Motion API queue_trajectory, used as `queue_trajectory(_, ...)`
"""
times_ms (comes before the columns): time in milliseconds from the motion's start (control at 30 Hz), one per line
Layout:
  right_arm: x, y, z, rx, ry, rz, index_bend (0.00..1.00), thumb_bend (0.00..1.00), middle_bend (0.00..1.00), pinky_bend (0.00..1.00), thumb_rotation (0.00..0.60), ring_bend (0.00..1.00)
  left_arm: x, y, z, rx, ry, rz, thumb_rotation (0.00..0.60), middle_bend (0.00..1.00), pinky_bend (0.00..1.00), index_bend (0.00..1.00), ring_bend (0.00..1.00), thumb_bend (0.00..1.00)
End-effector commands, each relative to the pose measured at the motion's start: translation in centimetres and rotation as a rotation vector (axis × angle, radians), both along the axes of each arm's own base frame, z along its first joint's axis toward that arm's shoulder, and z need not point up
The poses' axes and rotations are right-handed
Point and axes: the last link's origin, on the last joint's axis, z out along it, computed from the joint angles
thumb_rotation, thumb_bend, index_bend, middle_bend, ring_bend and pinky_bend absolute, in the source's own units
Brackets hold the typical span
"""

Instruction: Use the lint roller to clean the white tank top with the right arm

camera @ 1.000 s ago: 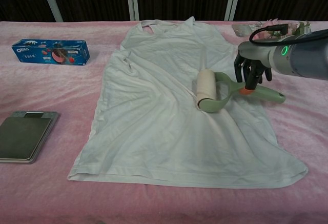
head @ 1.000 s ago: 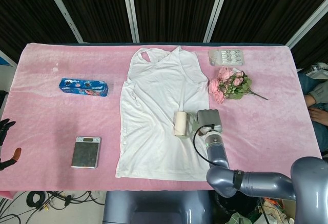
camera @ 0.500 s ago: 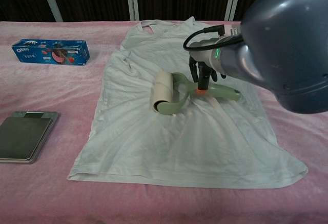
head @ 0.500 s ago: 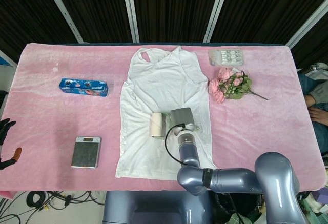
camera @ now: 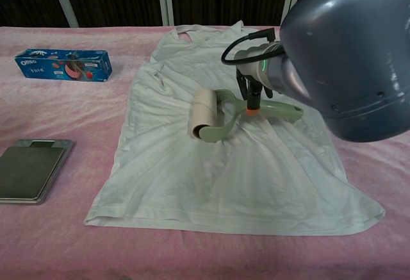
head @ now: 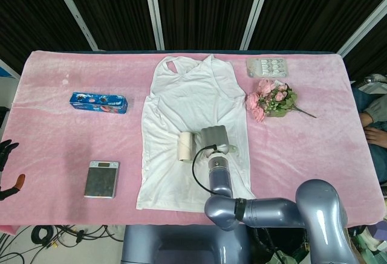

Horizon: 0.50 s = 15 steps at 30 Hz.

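— So where is the green-handled lint roller with the pale paper drum (camera: 206, 113)?

— On the middle of the white cotton tank top (head: 193, 95), which lies flat on the pink cloth-covered table (head: 54, 137). The right hand (camera: 251, 91) is clamped on the roller's handle.

— Around it?

— At ten o'clock, a blue biscuit box (head: 98, 102); at eight, a grey kitchen scale (head: 101, 179); at two, pink flowers (head: 270, 99) and a blister pack (head: 267, 67).

— And the left hand (head: 7, 167)?

— Barely visible at the left edge; its fingers seem apart.
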Motion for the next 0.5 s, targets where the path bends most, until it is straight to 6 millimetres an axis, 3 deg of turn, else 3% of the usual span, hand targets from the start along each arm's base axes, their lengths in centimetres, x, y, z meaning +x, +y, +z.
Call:
queue_trajectory(33, -0.7, 0.1, 0.6, -0.002, 0.015, -0.003, 0.69, 0.57, 0.53, 0.52, 0.600, 0.55, 0.0, 0.0, 0.0, 0.000, 0.001, 0.000, 0.600, 0.09, 0.05, 0.14, 0.04, 0.38)
queue_trajectory(267, -2.5, 0.5, 2.0, -0.003, 0.039, -0.030, 0.69, 0.57, 0.53, 0.52, 0.600, 0.55, 0.0, -0.1, 0.0, 0.003, 0.002, 0.003, 0.600, 0.09, 0.05, 0.14, 0.04, 0.38)
queue_trajectory(500, -6.3, 1.1, 5.2, -0.013, 0.072, -0.075, 0.69, 0.57, 0.53, 0.52, 0.600, 0.55, 0.0, -0.1, 0.0, 0.005, 0.003, 0.004, 0.600, 0.09, 0.05, 0.14, 0.04, 0.38)
